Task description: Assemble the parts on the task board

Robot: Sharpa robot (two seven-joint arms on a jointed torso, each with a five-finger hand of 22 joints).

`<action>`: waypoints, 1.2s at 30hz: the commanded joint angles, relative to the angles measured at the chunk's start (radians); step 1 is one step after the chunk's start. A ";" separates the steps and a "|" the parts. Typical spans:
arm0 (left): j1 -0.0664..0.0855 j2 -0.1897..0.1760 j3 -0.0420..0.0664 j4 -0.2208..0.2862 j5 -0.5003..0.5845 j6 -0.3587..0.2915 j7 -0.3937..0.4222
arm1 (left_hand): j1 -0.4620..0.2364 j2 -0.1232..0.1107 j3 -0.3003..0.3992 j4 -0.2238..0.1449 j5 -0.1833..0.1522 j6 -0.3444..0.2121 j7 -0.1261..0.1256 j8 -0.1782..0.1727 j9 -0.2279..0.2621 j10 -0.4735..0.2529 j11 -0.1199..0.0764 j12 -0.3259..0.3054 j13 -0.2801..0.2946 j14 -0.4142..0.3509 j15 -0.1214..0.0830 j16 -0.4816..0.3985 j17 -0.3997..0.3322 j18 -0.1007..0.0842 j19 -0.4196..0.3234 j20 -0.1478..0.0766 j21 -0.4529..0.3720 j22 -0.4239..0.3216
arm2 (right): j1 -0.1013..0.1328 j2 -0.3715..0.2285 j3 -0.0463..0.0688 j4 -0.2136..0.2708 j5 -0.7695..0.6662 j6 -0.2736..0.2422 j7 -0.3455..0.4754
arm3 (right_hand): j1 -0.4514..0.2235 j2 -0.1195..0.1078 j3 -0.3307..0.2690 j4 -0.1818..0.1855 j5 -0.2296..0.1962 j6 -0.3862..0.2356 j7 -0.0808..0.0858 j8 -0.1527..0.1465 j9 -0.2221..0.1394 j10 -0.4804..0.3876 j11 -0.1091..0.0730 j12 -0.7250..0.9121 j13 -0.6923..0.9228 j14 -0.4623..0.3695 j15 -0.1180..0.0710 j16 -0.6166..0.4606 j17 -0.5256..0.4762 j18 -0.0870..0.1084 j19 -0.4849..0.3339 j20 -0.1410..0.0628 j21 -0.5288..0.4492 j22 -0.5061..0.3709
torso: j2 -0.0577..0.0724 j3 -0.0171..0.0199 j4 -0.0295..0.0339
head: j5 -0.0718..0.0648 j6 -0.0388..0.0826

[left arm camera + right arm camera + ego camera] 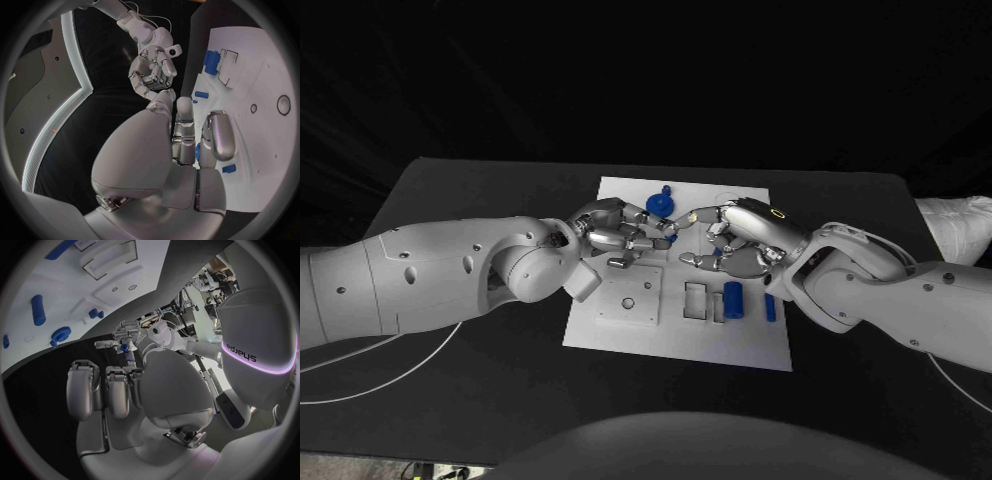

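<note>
Both hands meet above task board (pixel 733 345): left hand (pixel 620 238) pinches small blue part (pixel 672 238), right hand (pixel 733 245) fingers apart, empty. Blue gear (pixel 658 203), cylinder (pixel 733 296) lie loose; assembly mostly left.

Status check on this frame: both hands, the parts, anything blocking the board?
Left hand pinching small blue part. Right hand close opposite, fingers curled, grip unclear. Blue cylinder lying on task board. No obstruction seen.
</note>
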 commanded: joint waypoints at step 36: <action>0.002 0.009 0.003 -0.003 0.006 0.048 0.018 | 0.004 0.009 -0.019 0.000 -0.003 0.005 0.006 0.006 0.005 0.004 0.008 0.013 -0.003 -0.006 0.000 -0.002 0.000 0.007 -0.007 0.001 -0.004 0.182 | -0.003 0.001 -0.003 -0.014 -0.020 0.070 -0.058 | 0.005 0.000 0.011 -0.007 0.001 0.025 0.009 -0.018 0.008 0.106 0.014 0.003 0.263 0.106 0.010 0.003 0.263 -0.007 -0.007 0.012 -0.010 0.200 | 0.000 -0.0005 0.0001 | 0.002 0.000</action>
